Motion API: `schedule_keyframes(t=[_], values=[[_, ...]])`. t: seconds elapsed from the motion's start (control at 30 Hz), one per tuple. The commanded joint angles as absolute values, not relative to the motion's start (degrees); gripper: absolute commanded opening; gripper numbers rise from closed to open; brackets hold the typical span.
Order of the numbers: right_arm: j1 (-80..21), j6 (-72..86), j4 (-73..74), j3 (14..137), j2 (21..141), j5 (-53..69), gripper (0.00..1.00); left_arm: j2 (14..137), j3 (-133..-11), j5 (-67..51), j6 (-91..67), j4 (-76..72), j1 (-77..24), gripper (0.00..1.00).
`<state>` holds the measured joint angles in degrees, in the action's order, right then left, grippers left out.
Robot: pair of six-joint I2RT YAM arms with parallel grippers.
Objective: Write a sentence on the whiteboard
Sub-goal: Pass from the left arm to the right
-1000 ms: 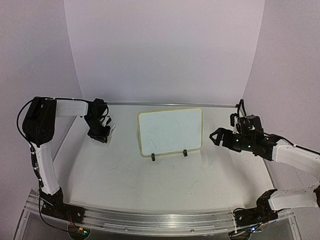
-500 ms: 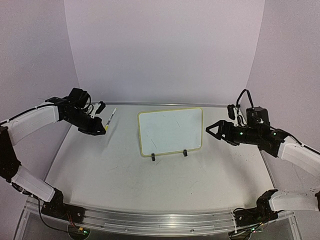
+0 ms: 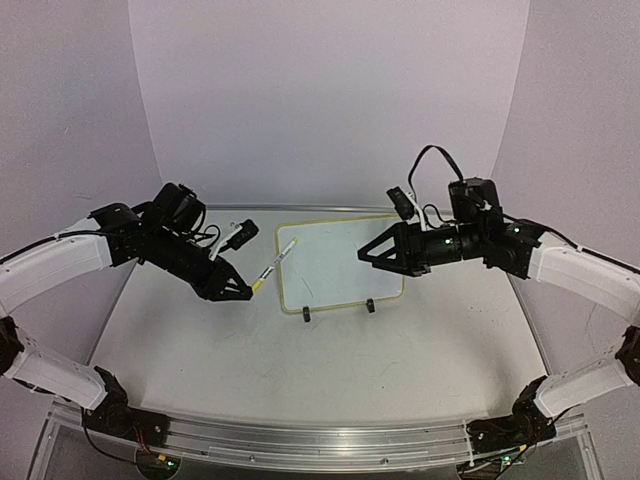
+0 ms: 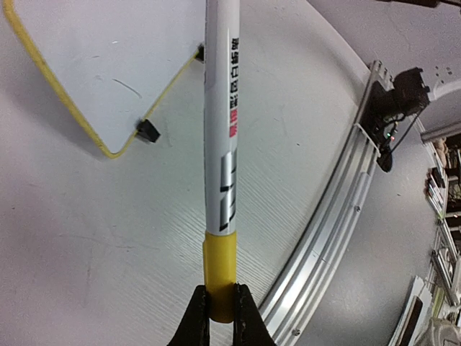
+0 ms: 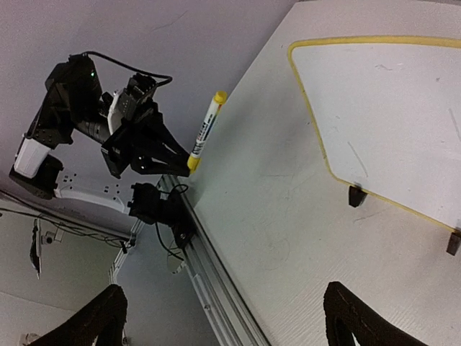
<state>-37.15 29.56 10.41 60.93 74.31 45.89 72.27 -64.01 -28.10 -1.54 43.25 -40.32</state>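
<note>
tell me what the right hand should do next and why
Probably ease the open right hand toward the free yellow end of the marker. The left hand is shut on the other end, holding it out short of the whiteboard, and the free tip looks capped.

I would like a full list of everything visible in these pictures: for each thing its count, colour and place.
whiteboard: one, white with yellow rim, on the table, centre back
clip feet: two, black, on the board's near edge
faint marks: a few, thin, on the board's face, unreadable
marker: one, white with yellow ends, in the air left of the board
table: one, white, under everything
rail: one, silver, along the table's near edge
left gripper: one, black, shut on the marker's yellow end
right gripper: one, black, open, empty, by the board's right side
</note>
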Motion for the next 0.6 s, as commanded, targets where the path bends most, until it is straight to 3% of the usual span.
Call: schedule_keyframes(t=[0.0,0.3,0.57], values=[[-40.59,28.48,11.22,65.63,80.35,51.00,0.86,71.99,-66.68,-32.90,-2.02,46.04,-45.63,0.00],[-44.61,27.51,10.16,70.80,90.25,53.61,0.82,77.47,-69.97,-35.66,-1.07,48.90,-53.03,0.00],[-48.27,28.30,8.65,73.17,95.02,57.19,0.71,78.69,-70.39,-36.79,-0.09,48.68,-53.70,0.00]])
